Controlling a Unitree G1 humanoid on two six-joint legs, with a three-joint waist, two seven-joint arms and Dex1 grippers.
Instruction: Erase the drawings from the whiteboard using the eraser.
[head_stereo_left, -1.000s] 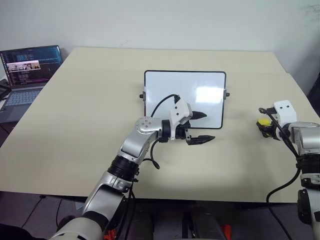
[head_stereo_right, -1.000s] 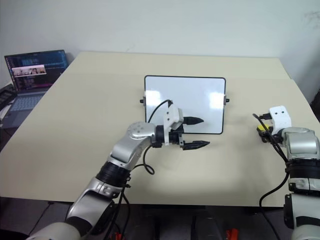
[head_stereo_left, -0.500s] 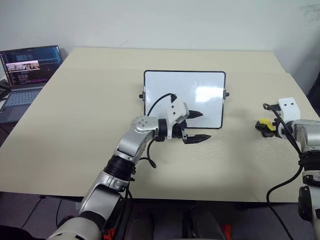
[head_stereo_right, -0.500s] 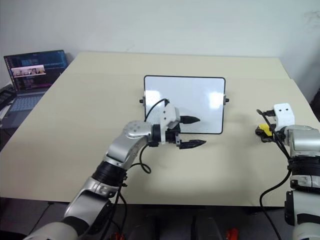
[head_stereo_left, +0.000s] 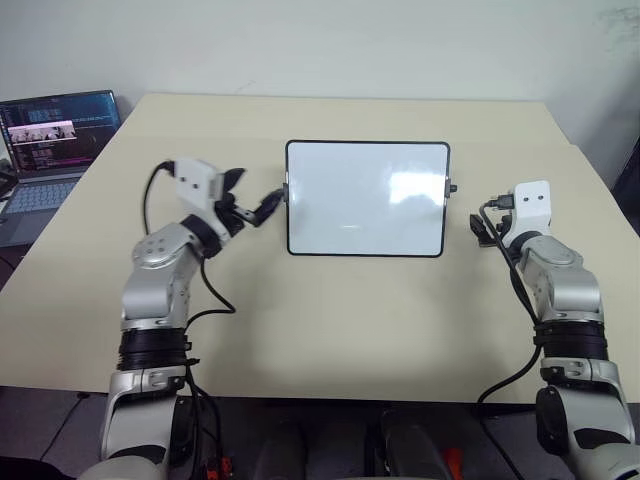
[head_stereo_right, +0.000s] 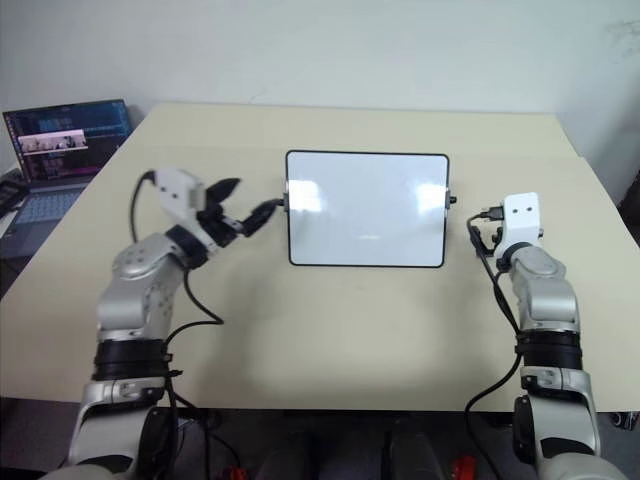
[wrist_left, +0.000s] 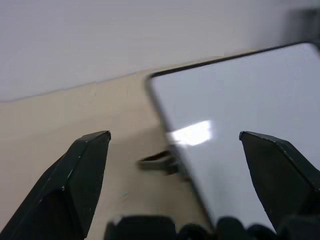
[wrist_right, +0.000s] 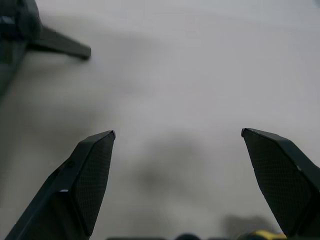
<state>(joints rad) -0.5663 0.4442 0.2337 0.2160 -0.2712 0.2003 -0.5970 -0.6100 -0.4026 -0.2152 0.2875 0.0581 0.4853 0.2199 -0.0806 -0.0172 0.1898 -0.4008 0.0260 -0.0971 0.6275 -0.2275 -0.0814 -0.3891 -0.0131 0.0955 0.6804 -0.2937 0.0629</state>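
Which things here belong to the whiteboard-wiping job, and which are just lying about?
Job:
- whiteboard, no marks showing on it
- eraser, probably the yellow sliver at the base of the open right gripper
- left gripper, open, by the board's left edge

Lying about:
- laptop, open, off to the left
- table, just the work surface

Both arms are raised over the desk, elbows bent. The left gripper sits toward the desk's left half, pointing forward and to the right, its 2 black fingers spread apart. The right gripper is near the right edge, pointing forward, fingers spread wide with nothing between them.
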